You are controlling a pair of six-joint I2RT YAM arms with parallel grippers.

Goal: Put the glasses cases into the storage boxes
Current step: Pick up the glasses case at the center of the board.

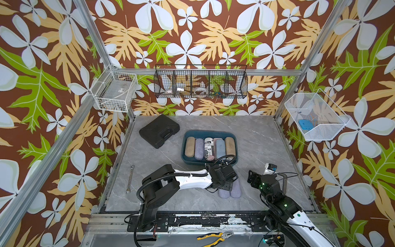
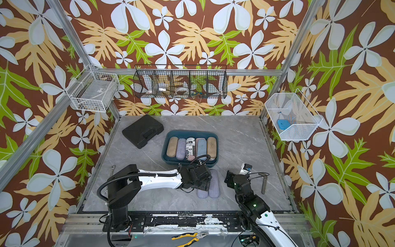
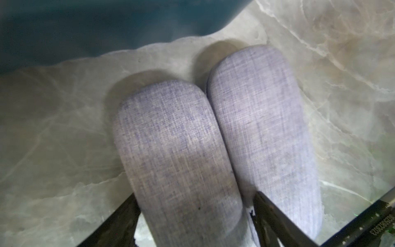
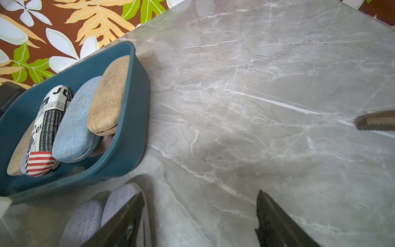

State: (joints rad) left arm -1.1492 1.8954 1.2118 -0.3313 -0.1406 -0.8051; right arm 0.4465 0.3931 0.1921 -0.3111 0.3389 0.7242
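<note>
- The target case lies on the table just short of the tub; its twin touches it all along one side, both pointing at the tub.
- Your left claw straddles the target case; because the pair touch, one finger has to sit in the seam between them and the other against the outer flank; the jaws only flank the case and do not pinch it.
- The tub holds a row of five cases, wall to wall; judging by that, this one must go on top.
- Your right claw hangs spread and empty over bare table beside the pair, probably to stay out of the way.
- In both top views the left arm covers the far ends of the pair; the left wrist view is blurred.
- A pink sliver under the tan case hints at a lower layer; its count is hidden.
- A toothed tool is cut off at the edge.
</note>
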